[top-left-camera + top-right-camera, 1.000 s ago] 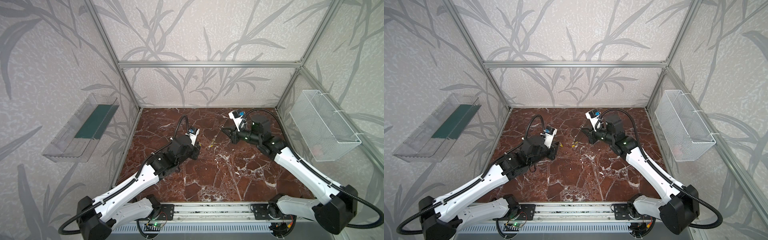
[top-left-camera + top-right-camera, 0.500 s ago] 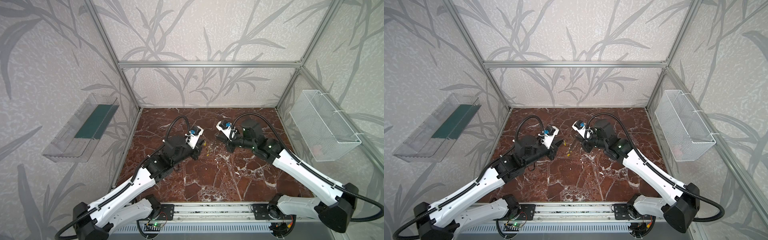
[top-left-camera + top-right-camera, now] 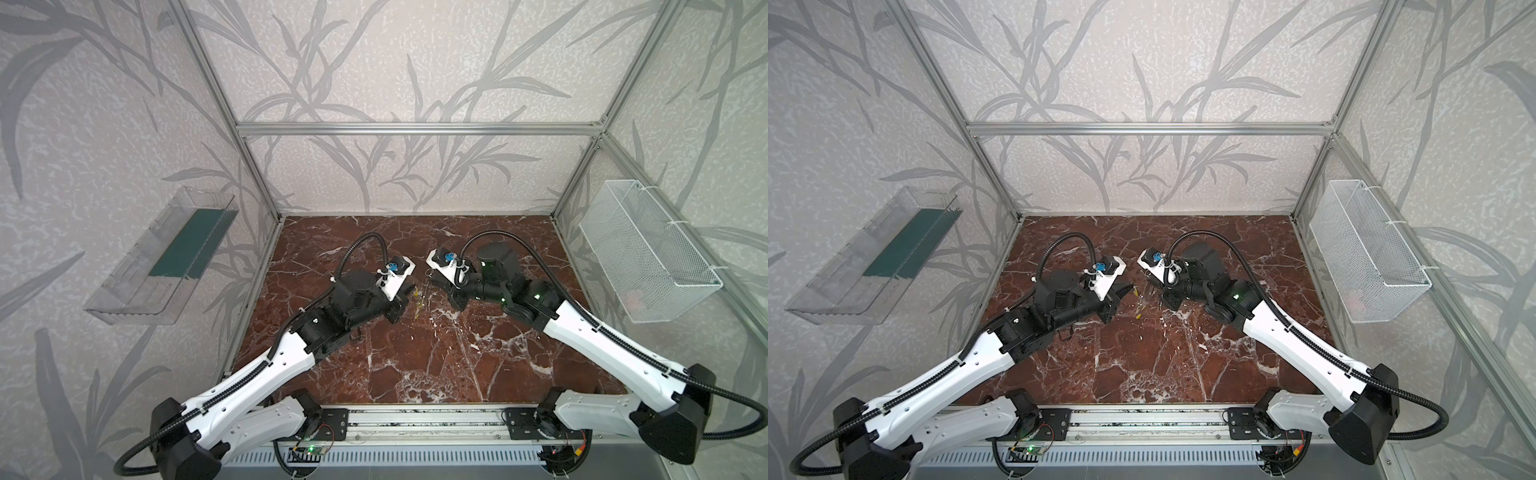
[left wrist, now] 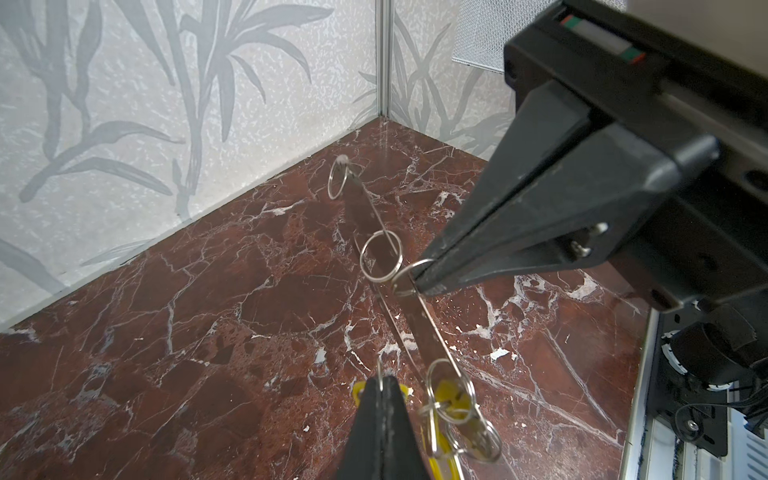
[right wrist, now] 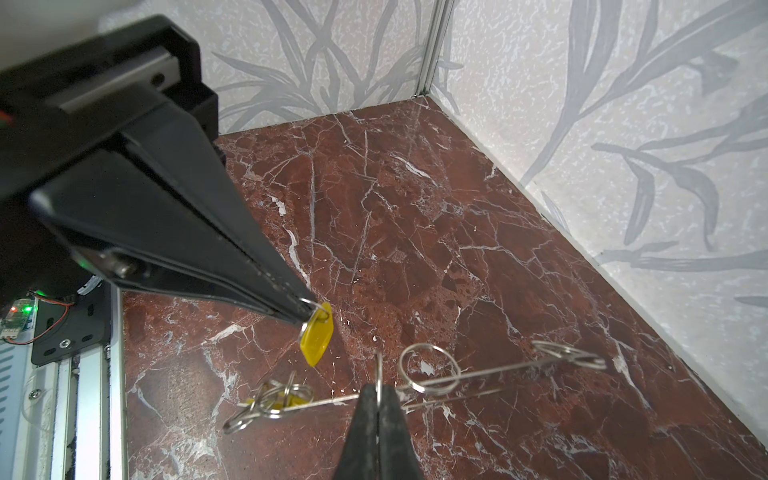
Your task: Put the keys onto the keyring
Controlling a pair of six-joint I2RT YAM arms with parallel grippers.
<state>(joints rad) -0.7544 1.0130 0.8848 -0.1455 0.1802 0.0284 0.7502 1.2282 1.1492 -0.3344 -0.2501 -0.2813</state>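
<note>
Left claw (image 5: pixel 309 309) and right claw (image 5: pixel 378 392) meet nearly tip to tip over the tabletop (image 3: pixel 415 365).
The left claw is pinched together on the small loop of a yellow key (image 5: pixel 318 338), which dangles just beside the keyring (image 4: pixel 419 328); the right claw is clamped on one of the keyring's rings. A second key (image 5: pixel 291 401) hangs at its end. In both top views all this sits just below mid-frame.

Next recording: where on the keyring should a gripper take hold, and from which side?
Likely pinch the keyring across its thin flat faces, mid-length by the ringed edge, coming from the right as the right gripper does: that leaves the empty ring open toward the left gripper and its key.
</note>
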